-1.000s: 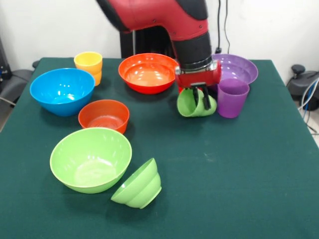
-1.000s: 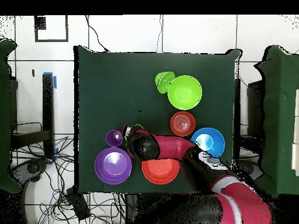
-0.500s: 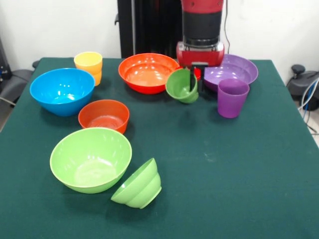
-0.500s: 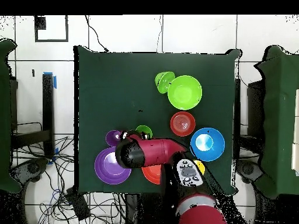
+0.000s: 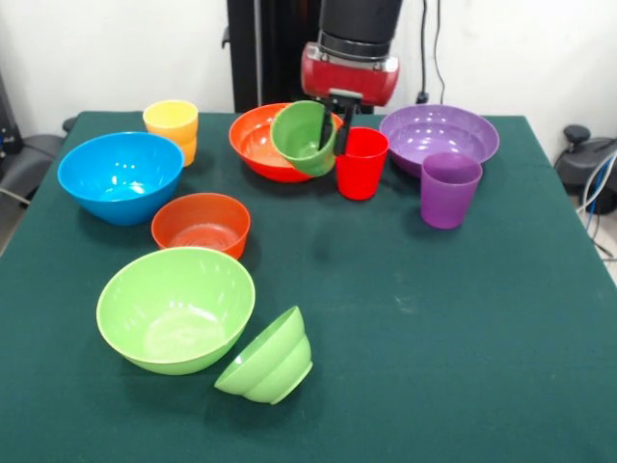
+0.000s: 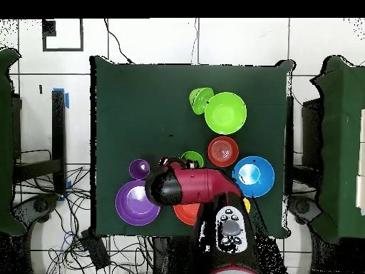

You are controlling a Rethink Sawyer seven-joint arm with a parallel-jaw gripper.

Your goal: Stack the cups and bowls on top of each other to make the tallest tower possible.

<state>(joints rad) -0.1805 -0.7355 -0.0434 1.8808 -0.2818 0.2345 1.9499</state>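
My gripper (image 5: pixel 333 123) is shut on the rim of the light green cup (image 5: pixel 305 138), holding it tilted in the air over the near edge of the large orange bowl (image 5: pixel 265 145). The cup also shows in the overhead view (image 6: pixel 192 158). The red cup (image 5: pixel 362 162) stands upright just right of it. The purple cup (image 5: pixel 450 189) stands before the purple bowl (image 5: pixel 439 132). The yellow cup (image 5: pixel 172 125) stands at the back left. No tower shows in either view.
The blue bowl (image 5: pixel 120 177), the small orange-red bowl (image 5: pixel 201 224) and the large green bowl (image 5: pixel 175 309) stand in a line on the left. The small green bowl (image 5: pixel 267 357) lies on its side against the large green one.
The gripper has lifted the green cup and carried it left, from beside the purple cup to over the orange bowl's edge. The red cup behind it has come into view.
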